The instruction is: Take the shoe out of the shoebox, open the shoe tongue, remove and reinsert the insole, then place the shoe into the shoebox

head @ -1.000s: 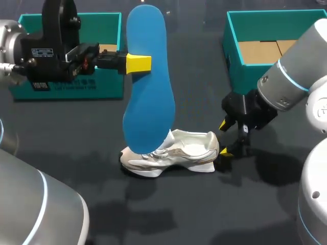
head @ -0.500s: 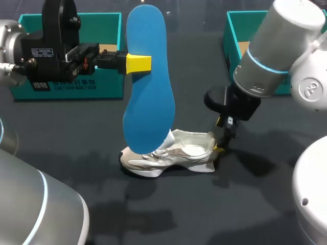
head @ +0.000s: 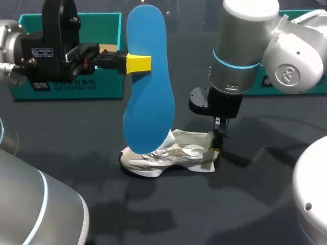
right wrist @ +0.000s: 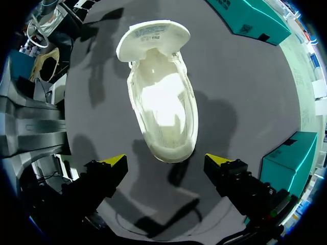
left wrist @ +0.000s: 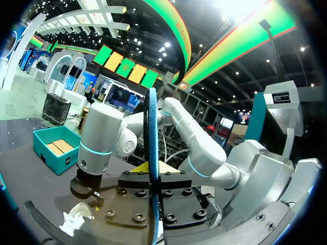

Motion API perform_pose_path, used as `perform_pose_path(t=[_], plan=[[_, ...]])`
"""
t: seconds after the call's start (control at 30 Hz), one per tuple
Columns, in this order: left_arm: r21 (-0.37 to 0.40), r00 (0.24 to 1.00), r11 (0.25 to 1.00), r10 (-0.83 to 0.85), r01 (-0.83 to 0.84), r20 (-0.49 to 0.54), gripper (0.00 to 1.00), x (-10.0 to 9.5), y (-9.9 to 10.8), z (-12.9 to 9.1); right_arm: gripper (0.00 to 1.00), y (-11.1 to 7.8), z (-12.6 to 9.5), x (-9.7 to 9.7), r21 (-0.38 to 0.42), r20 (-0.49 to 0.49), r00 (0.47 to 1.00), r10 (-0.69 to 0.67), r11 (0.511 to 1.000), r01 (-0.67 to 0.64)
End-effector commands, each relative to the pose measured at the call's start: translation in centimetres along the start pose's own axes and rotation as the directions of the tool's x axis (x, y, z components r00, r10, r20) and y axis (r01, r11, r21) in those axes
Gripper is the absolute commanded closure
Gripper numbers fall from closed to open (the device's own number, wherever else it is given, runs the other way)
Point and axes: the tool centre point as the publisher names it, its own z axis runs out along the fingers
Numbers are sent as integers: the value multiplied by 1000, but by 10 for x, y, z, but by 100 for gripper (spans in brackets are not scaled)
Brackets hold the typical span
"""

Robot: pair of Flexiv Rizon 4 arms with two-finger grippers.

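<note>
On the dark tabletop (head: 255,204) the white shoe (head: 171,155) stands on its sole, out of the box, with its tongue pulled open and the inside bare. The blue insole (head: 148,81) hangs upright above the toe, clamped from both sides by the left tool (head: 138,63), which has not moved. Within the last second the right arm shifted slightly and turned beside the shoe. The right tool (right wrist: 166,161) now hovers just over the heel, fingers wide apart, holding nothing. I judge it prepares to steady the shoe for reinserting the insole.
</note>
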Motion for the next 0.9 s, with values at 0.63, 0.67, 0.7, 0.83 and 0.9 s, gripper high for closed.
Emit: perform_pose_path(t=[0.63,0.67,0.7,0.83,0.9], plan=[[0,1000,1000,0,0,-1,100,-1,0,2,0,63,-12,-17,11,57,997,-52,999,52],[0,1000,1000,0,0,-1,100,-1,0,2,0,63,-12,-17,11,57,997,-52,999,52],[0,1000,1000,0,0,-1,100,-1,0,2,0,63,-12,-17,11,57,997,-52,999,52],[0,1000,1000,0,0,-1,100,-1,0,2,0,63,-12,-17,11,57,997,-52,999,52],[0,1000,1000,0,0,-1,100,-1,0,2,0,63,-12,-17,11,57,997,-52,999,52]])
